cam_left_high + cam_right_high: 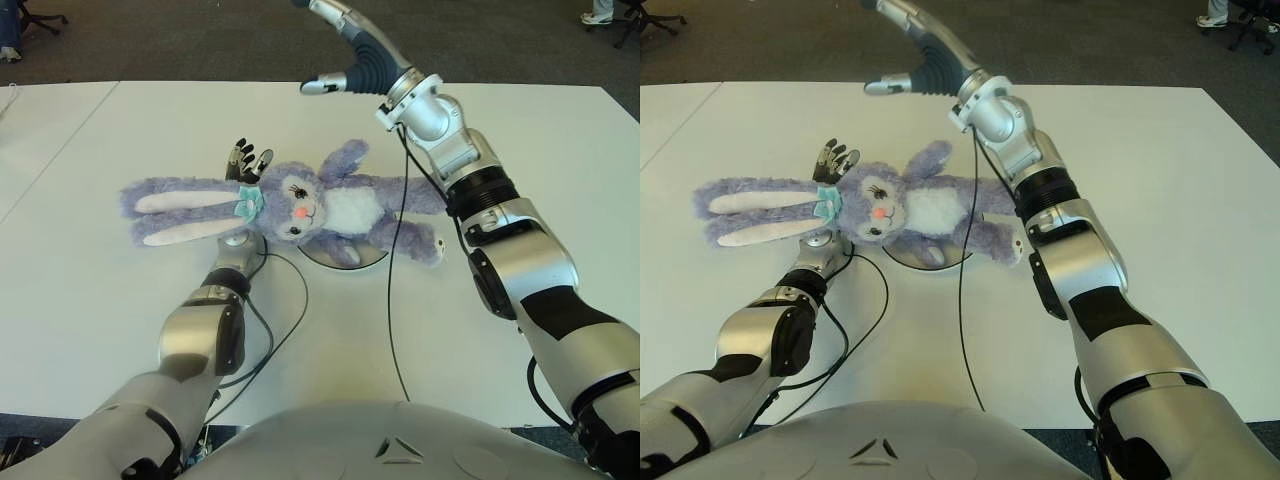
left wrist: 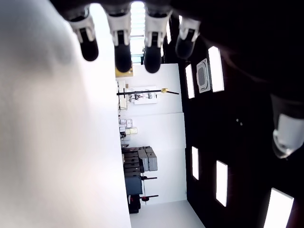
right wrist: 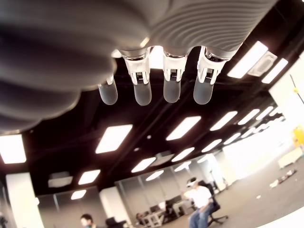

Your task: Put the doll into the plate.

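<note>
A purple plush bunny doll (image 1: 335, 208) lies face up on the white table (image 1: 520, 140), ears stretched to my left. Its body and legs cover most of a round grey plate (image 1: 372, 262); only the plate's near rim shows. My left hand (image 1: 247, 160) sits under the base of the doll's ears, palm sideways, its dark fingertips poking out beyond the ears. In the left wrist view the fingers (image 2: 122, 47) are straight and hold nothing. My right hand (image 1: 348, 50) is raised above the table's far edge, behind the doll, fingers (image 3: 154, 90) extended and empty.
Black cables (image 1: 395, 300) run from both arms across the table in front of the plate. A second table (image 1: 40, 130) adjoins on the left. Dark carpet (image 1: 200, 40) lies beyond the far edge, with a chair base at the far left and someone's shoe (image 1: 598, 15) at the far right.
</note>
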`<action>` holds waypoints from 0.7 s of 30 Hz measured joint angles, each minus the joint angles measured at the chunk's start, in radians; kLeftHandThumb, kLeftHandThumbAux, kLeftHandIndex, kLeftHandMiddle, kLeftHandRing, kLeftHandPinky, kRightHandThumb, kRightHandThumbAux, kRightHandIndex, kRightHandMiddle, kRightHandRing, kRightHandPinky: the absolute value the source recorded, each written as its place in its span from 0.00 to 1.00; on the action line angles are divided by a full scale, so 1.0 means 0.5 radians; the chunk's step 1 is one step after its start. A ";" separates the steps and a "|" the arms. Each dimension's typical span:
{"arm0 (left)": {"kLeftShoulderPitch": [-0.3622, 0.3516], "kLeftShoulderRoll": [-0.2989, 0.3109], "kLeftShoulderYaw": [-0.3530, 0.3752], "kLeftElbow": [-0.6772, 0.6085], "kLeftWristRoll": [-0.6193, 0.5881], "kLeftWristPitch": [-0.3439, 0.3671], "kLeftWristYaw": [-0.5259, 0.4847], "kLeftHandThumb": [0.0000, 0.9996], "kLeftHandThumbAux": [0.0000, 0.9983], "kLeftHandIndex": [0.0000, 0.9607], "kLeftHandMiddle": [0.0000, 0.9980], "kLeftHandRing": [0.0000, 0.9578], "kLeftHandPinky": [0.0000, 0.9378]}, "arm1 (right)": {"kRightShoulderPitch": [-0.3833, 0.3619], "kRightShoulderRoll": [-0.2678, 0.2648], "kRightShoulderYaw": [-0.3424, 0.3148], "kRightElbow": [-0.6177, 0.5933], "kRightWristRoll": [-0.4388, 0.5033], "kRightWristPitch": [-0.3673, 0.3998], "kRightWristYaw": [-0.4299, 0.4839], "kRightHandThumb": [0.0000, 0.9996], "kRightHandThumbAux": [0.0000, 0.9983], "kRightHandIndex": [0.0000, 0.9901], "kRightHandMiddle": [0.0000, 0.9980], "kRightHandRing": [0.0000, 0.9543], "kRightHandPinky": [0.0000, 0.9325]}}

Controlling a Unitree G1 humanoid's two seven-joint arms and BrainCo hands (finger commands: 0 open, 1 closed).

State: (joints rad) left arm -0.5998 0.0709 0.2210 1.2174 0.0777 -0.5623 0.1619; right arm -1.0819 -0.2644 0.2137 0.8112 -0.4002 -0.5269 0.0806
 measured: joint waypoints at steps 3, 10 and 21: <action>0.001 0.000 0.000 0.000 0.000 0.000 0.000 0.00 0.45 0.07 0.12 0.12 0.10 | -0.066 -0.074 -0.054 0.036 0.027 0.052 0.014 0.00 0.35 0.00 0.00 0.00 0.00; 0.001 0.000 0.000 0.000 0.000 0.000 0.000 0.00 0.45 0.07 0.13 0.12 0.09 | -0.212 -0.181 -0.146 0.181 0.082 0.114 0.016 0.00 0.43 0.00 0.00 0.00 0.00; 0.001 -0.001 -0.001 0.000 0.000 -0.001 0.000 0.00 0.47 0.09 0.14 0.13 0.12 | -0.304 -0.275 -0.321 0.454 0.249 0.123 0.038 0.03 0.59 0.00 0.00 0.00 0.00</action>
State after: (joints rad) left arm -0.5996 0.0702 0.2206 1.2174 0.0778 -0.5627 0.1619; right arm -1.2340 -0.4017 0.0529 1.0380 -0.2760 -0.4655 0.0995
